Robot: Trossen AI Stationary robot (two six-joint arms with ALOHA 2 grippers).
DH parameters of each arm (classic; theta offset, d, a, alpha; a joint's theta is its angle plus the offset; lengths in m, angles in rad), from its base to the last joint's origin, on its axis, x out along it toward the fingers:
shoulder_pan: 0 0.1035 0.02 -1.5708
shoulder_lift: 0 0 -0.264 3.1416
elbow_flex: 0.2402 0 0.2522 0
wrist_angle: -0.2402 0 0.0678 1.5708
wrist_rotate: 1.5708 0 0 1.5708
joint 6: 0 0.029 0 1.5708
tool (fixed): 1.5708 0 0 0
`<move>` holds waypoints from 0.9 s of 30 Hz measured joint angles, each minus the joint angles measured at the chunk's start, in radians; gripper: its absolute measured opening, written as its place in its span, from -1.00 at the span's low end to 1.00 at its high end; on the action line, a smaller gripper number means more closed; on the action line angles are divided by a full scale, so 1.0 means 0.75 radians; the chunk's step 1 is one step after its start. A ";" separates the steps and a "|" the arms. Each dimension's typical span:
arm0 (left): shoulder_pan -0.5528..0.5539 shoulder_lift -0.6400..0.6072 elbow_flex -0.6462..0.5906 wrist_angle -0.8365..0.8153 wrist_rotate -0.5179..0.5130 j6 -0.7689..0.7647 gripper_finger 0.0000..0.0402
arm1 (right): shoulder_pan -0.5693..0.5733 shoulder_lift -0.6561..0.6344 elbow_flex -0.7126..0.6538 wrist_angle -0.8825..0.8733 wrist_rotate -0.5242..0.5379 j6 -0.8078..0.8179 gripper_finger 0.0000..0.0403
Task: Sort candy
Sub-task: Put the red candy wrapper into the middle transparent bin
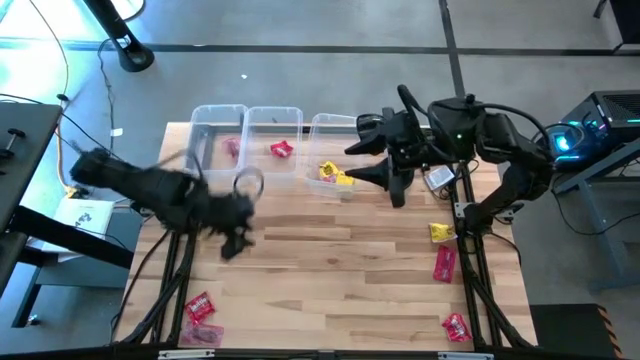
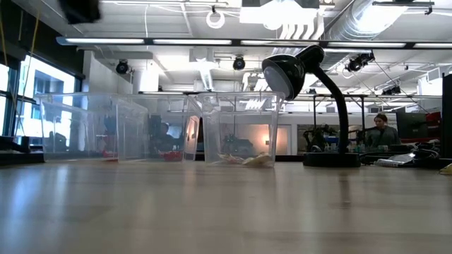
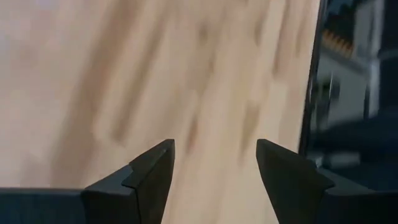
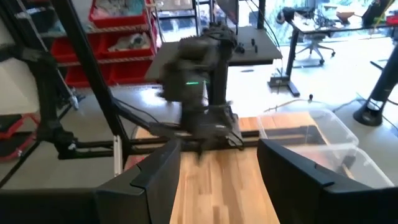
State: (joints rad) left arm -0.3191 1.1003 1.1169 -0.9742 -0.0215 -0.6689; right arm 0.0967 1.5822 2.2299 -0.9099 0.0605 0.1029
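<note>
**Both jaws spread, nothing held**

Spread wide and empty on the left gripper (image 1: pixel 238 243), above bare wood on the left half of the table (image 1: pixel 330 290), just in front of the tubs. Spread too on the right gripper (image 1: pixel 372 160), empty, hanging by the right tub (image 1: pixel 335 128), its two dark fingers (image 4: pixel 155 180) parted over the boards in the wrist view.

Three clear tubs in a row along the far edge: pink candy (image 1: pixel 232 148) in the left tub (image 1: pixel 218 112), red candy (image 1: pixel 281 150) in the middle tub (image 1: pixel 274 114), yellow candy (image 1: pixel 335 174) at the near end of the right tub.

Loose on the table: a yellow packet (image 1: pixel 440 232) and a red packet (image 1: pixel 445 263) near the right edge, another red one (image 1: pixel 456 326) at the near right corner, a red packet (image 1: pixel 200 306) with a pink one (image 1: pixel 203 335) just beside it at the near left corner.

Black desk lamp (image 2: pixel 311 106) to the right of the tubs in the low view. Far behind it, a person (image 2: pixel 382 130) at a desk.
</note>
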 joint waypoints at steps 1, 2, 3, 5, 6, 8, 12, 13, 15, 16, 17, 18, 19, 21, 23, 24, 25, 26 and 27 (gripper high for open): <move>-0.092 0.018 -0.004 -0.027 -0.017 -0.074 0.09 | -0.007 0.000 0.000 -0.012 0.000 -0.008 0.04; -0.180 0.038 -0.014 -0.037 -0.019 -0.134 0.09 | -0.012 0.000 0.000 -0.023 0.001 -0.014 0.04; -0.263 0.065 -0.026 -0.037 -0.019 -0.188 0.09 | -0.018 0.000 0.000 -0.036 0.003 -0.022 0.04; -0.415 0.131 -0.047 -0.030 0.002 -0.276 0.09 | -0.028 0.000 0.000 -0.057 0.011 -0.033 0.04; -0.480 0.168 -0.055 -0.033 0.031 -0.306 0.09 | -0.034 0.000 0.000 -0.071 0.015 -0.034 0.04; -0.594 0.251 -0.057 -0.035 0.092 -0.361 0.09 | -0.043 0.000 0.000 -0.093 0.021 -0.034 0.04; -0.765 0.393 -0.057 0.017 0.137 -0.476 0.09 | -0.059 0.000 0.000 -0.135 0.021 -0.034 0.04; -0.798 0.421 -0.057 0.023 0.137 -0.495 0.09 | -0.062 0.000 0.000 -0.141 0.021 -0.034 0.04; -0.849 0.472 -0.057 0.024 0.137 -0.534 0.09 | -0.063 0.004 0.000 -0.148 0.022 -0.035 0.04; -0.870 0.491 -0.057 0.027 0.137 -0.560 0.09 | -0.063 0.005 0.000 -0.147 0.022 -0.043 0.04; -0.890 0.507 -0.057 0.033 0.137 -0.582 0.09 | -0.062 0.007 0.000 -0.148 0.022 -0.046 0.04; -0.907 0.520 -0.057 0.037 0.140 -0.600 0.09 | -0.062 0.008 0.000 -0.148 0.021 -0.048 0.04; -0.922 0.526 -0.057 0.039 0.145 -0.612 0.09 | -0.062 0.011 0.000 -0.148 0.021 -0.048 0.04; -0.948 0.528 -0.057 0.041 0.154 -0.638 0.09 | -0.062 0.012 0.000 -0.151 0.021 -0.046 0.04; -0.965 0.522 -0.057 0.040 0.158 -0.654 0.09 | -0.062 0.012 0.000 -0.164 0.022 -0.047 0.04; -0.974 0.516 -0.057 0.040 0.159 -0.654 0.09 | -0.062 0.012 0.000 -0.169 0.021 -0.046 0.04; -0.980 0.508 -0.057 0.039 0.162 -0.654 0.09 | -0.062 0.012 0.000 -0.173 0.021 -0.044 0.04; -0.985 0.502 -0.057 0.039 0.162 -0.648 0.09 | -0.062 0.012 0.000 -0.181 0.021 -0.043 0.04; -0.986 0.497 -0.057 0.039 0.163 -0.637 0.09 | -0.062 0.012 0.000 -0.192 0.021 -0.038 0.04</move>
State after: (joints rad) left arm -1.0583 1.4727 1.0740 -0.9451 0.1004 -1.1464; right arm 0.0502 1.5913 2.2299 -1.0539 0.0765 0.0742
